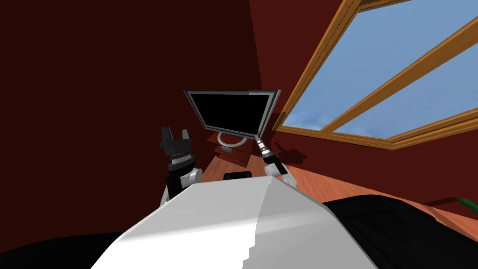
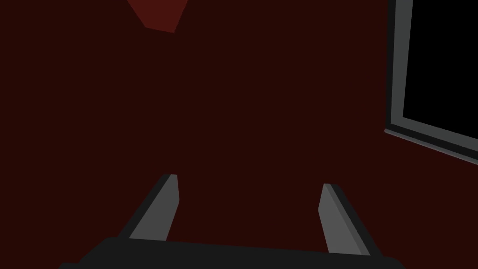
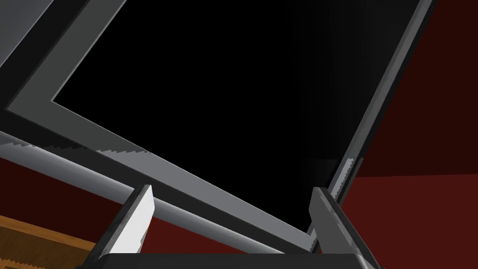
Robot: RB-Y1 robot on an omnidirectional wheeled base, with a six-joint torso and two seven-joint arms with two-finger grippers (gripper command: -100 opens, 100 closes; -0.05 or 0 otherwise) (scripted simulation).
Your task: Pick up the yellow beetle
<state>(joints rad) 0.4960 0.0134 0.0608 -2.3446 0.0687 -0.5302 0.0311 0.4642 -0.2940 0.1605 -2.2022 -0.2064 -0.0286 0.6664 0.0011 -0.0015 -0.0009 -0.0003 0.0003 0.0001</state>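
Observation:
My left gripper [image 1: 175,134] is raised beside the left edge of a dark-screened monitor [image 1: 231,112], pointing at the dark red wall. In the left wrist view this gripper [image 2: 249,182] is open with nothing between its fingers, and the monitor's grey frame [image 2: 397,70] lies off to one side. My right gripper [image 1: 259,140] is up at the monitor's lower right corner. It is open too [image 3: 232,187], its fingers spanning the screen's corner [image 3: 233,93] at close range without touching it.
The monitor stands on a ring-shaped foot [image 1: 232,139] atop a small reddish drawer unit [image 1: 233,156] on a wooden desk [image 1: 326,187]. A small dark object [image 1: 237,175] lies on the desk near me. A wood-framed window [image 1: 397,70] is at the right, with a green item [image 1: 464,203] at the far right.

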